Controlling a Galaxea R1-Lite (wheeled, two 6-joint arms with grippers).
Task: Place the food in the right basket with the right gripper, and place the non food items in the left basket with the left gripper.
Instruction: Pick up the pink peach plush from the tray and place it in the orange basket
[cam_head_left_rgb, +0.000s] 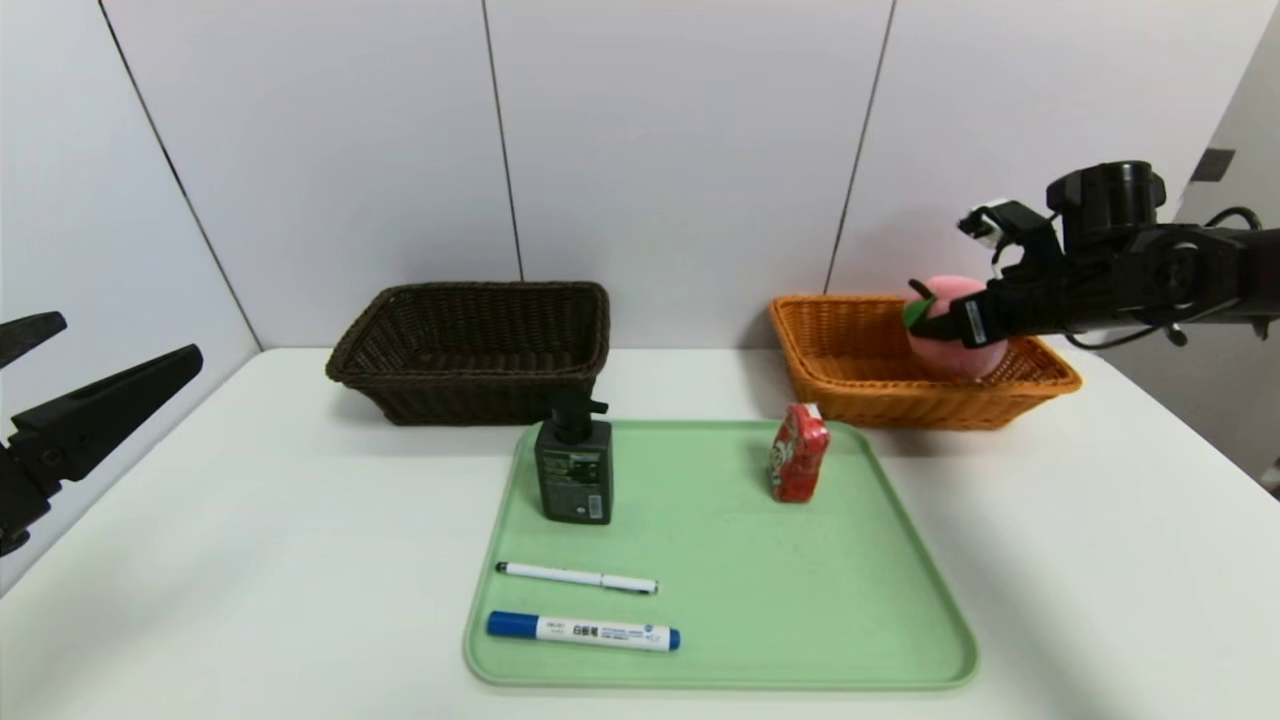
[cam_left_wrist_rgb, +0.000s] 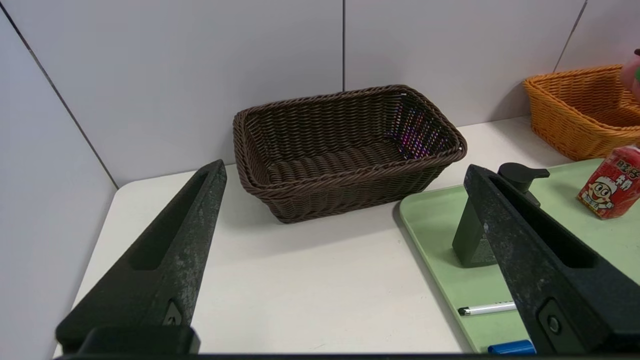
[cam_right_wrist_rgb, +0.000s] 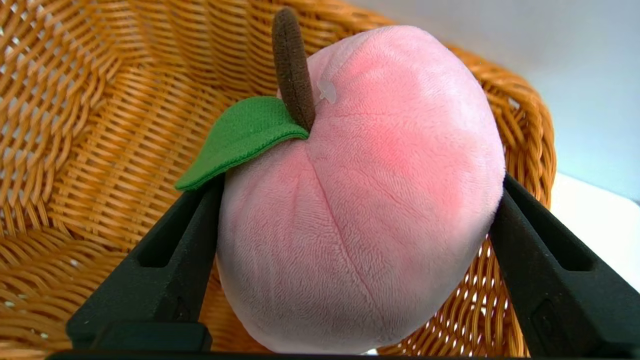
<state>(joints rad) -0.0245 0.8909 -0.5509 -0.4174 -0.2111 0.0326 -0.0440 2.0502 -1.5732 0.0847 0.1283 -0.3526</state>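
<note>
The left gripper (cam_head_left_rgb: 130, 338) was wide open, off by the left side. The blue-capped marker (cam_head_left_rgb: 584, 631), white pen (cam_head_left_rgb: 577, 577), dark bottle (cam_head_left_rgb: 575, 470) and red packet (cam_head_left_rgb: 798, 455) were on the green tray (cam_head_left_rgb: 830, 600). Farther back, the right gripper (cam_right_wrist_rgb: 362, 180) was open wide, with the big pink peach (cam_head_left_rgb: 955, 290) between its fingers, inside the orange basket (cam_head_left_rgb: 840, 388).

The plush peach (cam_head_left_rgb: 955, 350) sat inside my right wicker basket (cam_head_left_rgb: 925, 405); the pump bottle (cam_head_left_rgb: 574, 470) (left of the snack packet (cam_head_left_rgb: 798, 455)) stood on my tray (cam_head_left_rgb: 730, 560), behind the stylus pen (cam_head_left_rgb: 578, 577) and whiteboard marker (cam_head_left_rgb: 585, 631).
</note>
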